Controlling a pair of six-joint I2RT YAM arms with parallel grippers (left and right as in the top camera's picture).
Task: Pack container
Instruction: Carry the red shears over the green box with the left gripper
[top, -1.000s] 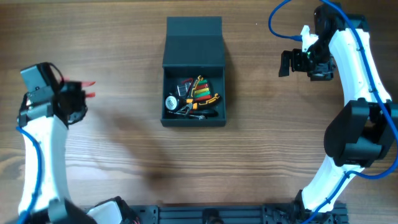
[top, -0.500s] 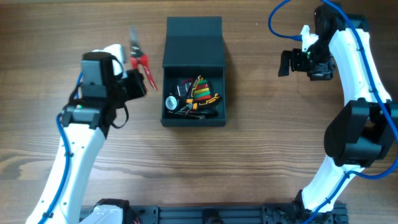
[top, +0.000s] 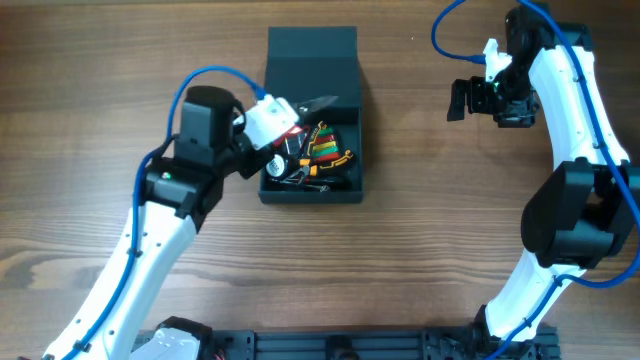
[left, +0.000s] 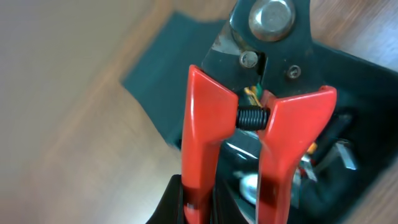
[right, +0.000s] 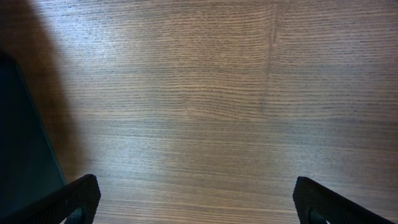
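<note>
The dark teal-grey matte rectangular container sits in the middle of the brown wood-grain tabletop, its flat hinged lid thrown back on the far side. Inside lies a jumble of hand tools with black and yellow-orange grips, and a small round silvery piece rests near the left wall. The left end effector hangs over the container's left rim, clamped on the red-handled spring-loaded steel cutters, whose dark blades reach across the open box. The right end effector is well off to the right above bare wood, its fingers spread wide apart with nothing between them
</note>
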